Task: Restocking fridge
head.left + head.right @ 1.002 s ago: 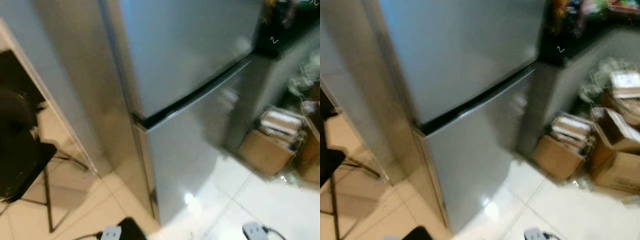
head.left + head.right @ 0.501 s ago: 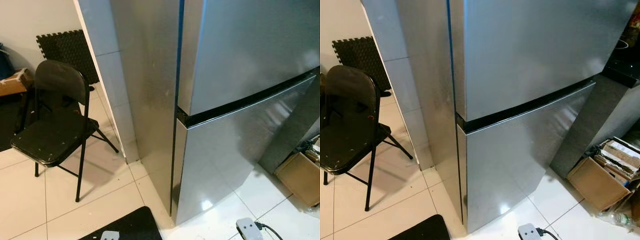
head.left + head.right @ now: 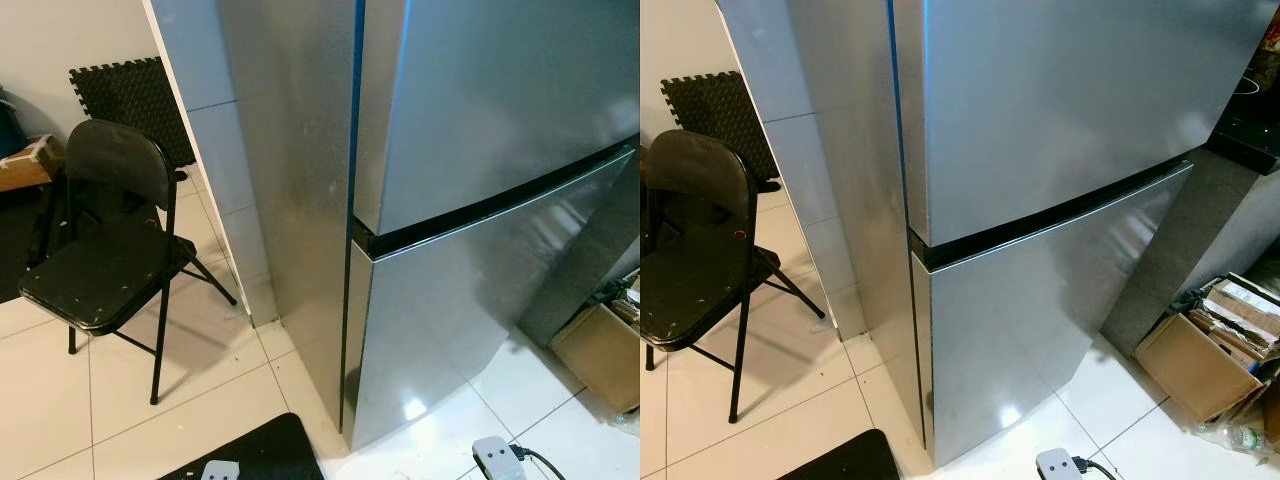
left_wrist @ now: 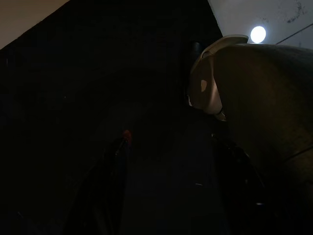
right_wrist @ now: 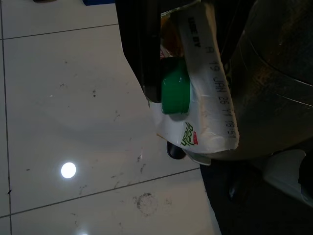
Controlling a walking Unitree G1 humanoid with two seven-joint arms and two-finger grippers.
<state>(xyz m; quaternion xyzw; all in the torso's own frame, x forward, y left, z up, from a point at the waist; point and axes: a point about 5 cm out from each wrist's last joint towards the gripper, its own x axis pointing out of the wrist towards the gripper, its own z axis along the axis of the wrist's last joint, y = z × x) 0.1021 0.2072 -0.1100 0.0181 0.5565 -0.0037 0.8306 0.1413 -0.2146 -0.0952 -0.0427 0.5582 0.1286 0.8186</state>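
A tall silver fridge stands straight ahead, its upper door (image 3: 500, 100) and lower door (image 3: 460, 320) both closed, with a dark seam between them. In the right wrist view my right gripper (image 5: 186, 49) is shut on a white carton (image 5: 205, 112) with a green screw cap (image 5: 174, 93) and a printed use-by date, held low over the white floor tiles. The left wrist view is very dark. There my left gripper (image 4: 173, 181) hangs idle, its two fingers faintly visible, apart with nothing between them.
A black folding chair (image 3: 100, 270) stands left of the fridge, beyond a tiled pillar (image 3: 215, 150). A black mat (image 3: 250, 455) lies on the floor in front. Cardboard boxes (image 3: 1195, 365) sit at the right, below a dark counter (image 3: 1250, 130).
The camera swung left and steadied from a blurred, tilted view one second ago. Since half a second ago the scene is nearly unchanged, and the fridge doors have stayed closed.
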